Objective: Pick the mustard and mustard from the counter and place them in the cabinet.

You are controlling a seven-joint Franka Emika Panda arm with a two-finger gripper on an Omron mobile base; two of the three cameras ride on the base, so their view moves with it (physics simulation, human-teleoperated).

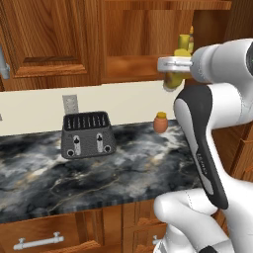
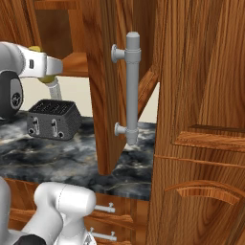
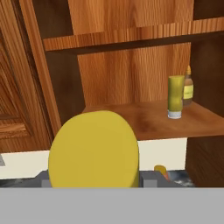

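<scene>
Fingers (image 3: 98,183) clenched on a yellow mustard bottle (image 3: 94,148) at lower centre, second mustard bottle (image 3: 176,97) upright on the cabinet shelf (image 3: 131,120) at right.

Kitchen interior, rendered. Cream wall (image 1: 34,111) with a grey outlet plate (image 1: 70,103). Warm-brown raised-panel wall cabinet door (image 1: 47,42). Open cabinet door (image 2: 103,86) with a grey bar handle (image 2: 131,88). Wooden drawers (image 1: 44,237) with grey pulls. Tall wooden panel unit (image 2: 201,119) at right. Dark four-slot toaster (image 1: 88,134) near the wall.
</scene>
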